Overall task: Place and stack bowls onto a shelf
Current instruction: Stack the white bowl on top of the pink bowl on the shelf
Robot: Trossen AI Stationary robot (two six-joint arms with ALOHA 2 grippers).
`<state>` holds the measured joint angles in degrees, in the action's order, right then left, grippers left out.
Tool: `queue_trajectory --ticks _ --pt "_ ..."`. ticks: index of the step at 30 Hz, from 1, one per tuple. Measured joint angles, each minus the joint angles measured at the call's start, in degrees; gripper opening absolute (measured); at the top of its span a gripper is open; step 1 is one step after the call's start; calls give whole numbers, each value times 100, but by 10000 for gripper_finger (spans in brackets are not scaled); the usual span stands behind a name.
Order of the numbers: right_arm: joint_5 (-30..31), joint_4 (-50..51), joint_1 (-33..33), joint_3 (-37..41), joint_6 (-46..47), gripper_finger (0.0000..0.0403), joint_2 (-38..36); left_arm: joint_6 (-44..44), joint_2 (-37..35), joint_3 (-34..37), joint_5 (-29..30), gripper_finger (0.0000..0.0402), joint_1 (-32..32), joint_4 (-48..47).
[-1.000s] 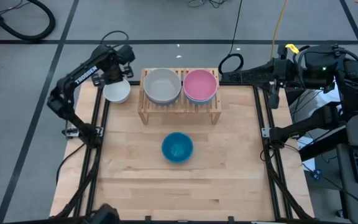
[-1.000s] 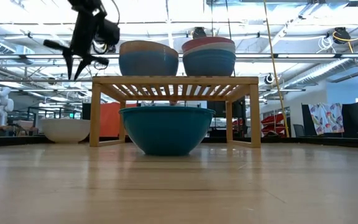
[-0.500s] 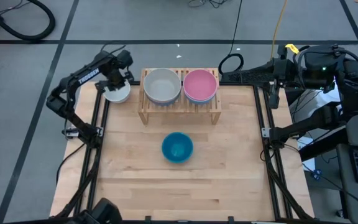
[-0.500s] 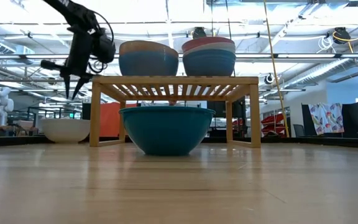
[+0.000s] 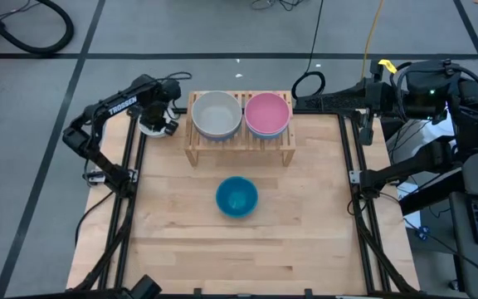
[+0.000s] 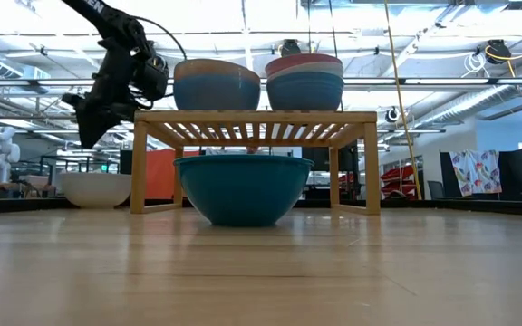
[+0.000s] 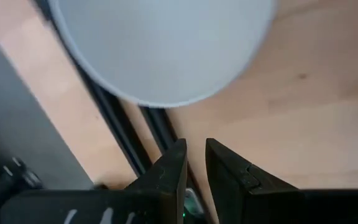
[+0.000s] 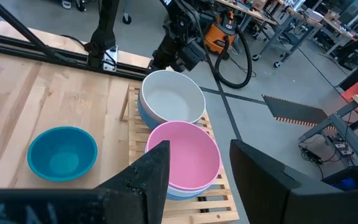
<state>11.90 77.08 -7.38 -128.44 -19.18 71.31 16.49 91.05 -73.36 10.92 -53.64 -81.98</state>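
A white bowl [image 5: 148, 126] [image 6: 98, 188] [image 7: 160, 43] rests on its base at the table's far left corner, left of the shelf [image 5: 239, 148] [image 6: 256, 118]. My left gripper [image 7: 194, 163] [image 6: 87, 138] hangs just above this bowl's rim, pointing steeply down. Its fingers are open by a narrow gap with nothing between them. Two stacks of bowls stand on the shelf, one pale-topped [image 5: 217, 114] and one pink-topped [image 5: 267, 114]. A teal bowl [image 5: 236, 197] sits on the table in front of the shelf. My right gripper [image 8: 197, 163] is open and held high at the right.
The table's black frame rail [image 7: 135, 146] runs right beside the white bowl, under my left fingers. Bare wood [image 5: 239, 249] lies in front of the teal bowl. My right arm [image 5: 388, 91] and its cables cross the table's right edge.
My left gripper has come down toward the white bowl and rolled about its own axis, and its fingers now point at the bowl's rim. The bowls have kept still.
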Motion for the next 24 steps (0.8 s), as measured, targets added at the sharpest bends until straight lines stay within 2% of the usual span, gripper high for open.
queue_trajectory --ticks 4,7,10,16,24 --pt "0 0 0 -1 1 160 1 -876 0 68 3 65 176 227" --pt "0 -1 0 0 0 160 0 -650 0 179 6 65 203 340" --pt "0 -2 0 0 0 160 2 349 2 315 -53 65 112 586" --pt "0 -42 0 0 -20 160 2 3275 2 406 -537 65 -109 563" --pt "0 -52 0 0 -107 160 2 5252 2 858 -518 65 -112 887"
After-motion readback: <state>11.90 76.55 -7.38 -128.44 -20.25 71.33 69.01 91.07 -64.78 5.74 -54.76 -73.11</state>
